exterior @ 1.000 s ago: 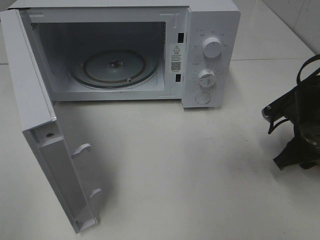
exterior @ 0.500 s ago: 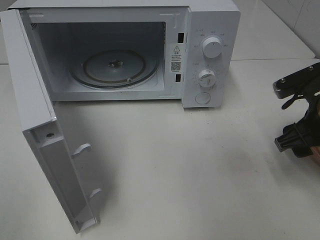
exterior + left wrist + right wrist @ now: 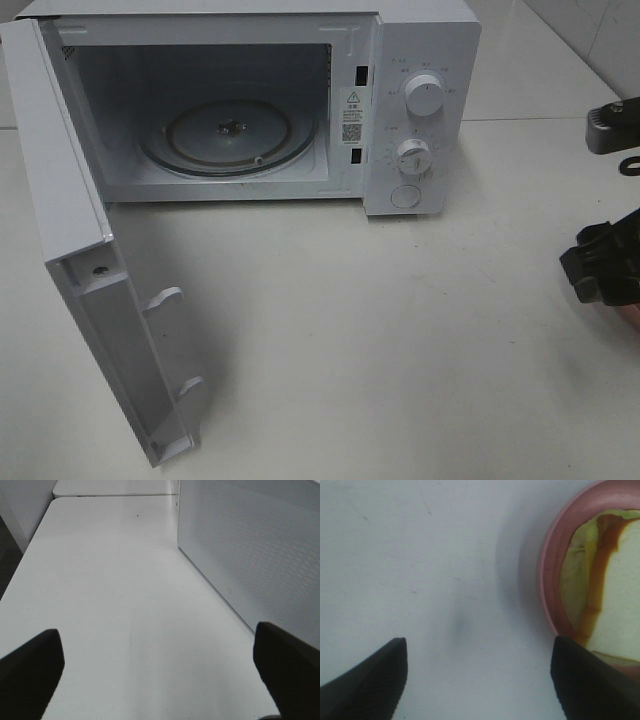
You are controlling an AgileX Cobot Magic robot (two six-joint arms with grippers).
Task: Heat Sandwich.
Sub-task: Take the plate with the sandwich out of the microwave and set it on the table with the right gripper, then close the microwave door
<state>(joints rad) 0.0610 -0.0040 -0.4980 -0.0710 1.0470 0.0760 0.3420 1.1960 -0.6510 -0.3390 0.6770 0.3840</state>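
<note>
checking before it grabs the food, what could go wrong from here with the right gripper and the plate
The open right gripper sits off to one side of the pink plate, so closing now might miss or clip its rim. The sandwich lies loose and could slide if the plate tilts. The microwave door juts forward near the carry path.

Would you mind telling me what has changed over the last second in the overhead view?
The right arm at the table's right edge has shifted farther right, toward the frame edge, with its upper part rising. Its end effector is open and holds nothing, beside the pink plate bearing the sandwich. The microwave, its open door and the empty turntable stayed put.
</note>
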